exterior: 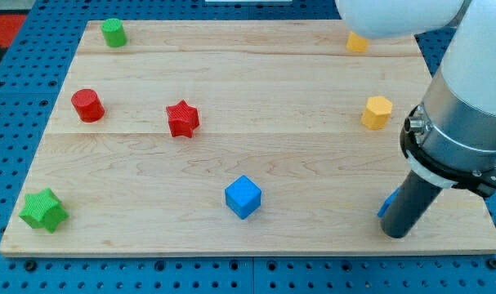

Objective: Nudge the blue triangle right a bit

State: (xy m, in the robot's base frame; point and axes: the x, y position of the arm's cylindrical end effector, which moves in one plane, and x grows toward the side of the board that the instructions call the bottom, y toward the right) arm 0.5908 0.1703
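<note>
The blue triangle [386, 204] is near the board's lower right corner, mostly hidden behind my rod; only a small blue sliver shows at the rod's left side. My tip [397, 234] rests on the board just to the right of and below that sliver, touching or nearly touching the block. The arm's white and grey body fills the view's right edge above it.
A blue cube [243, 197] sits at lower centre. A yellow hexagon [377, 113] is at right, a yellow block [357, 42] at top right. A red star [182, 118], red cylinder [88, 105], green cylinder [113, 33] and green star [43, 210] lie to the left. The board's right edge [476, 196] is close.
</note>
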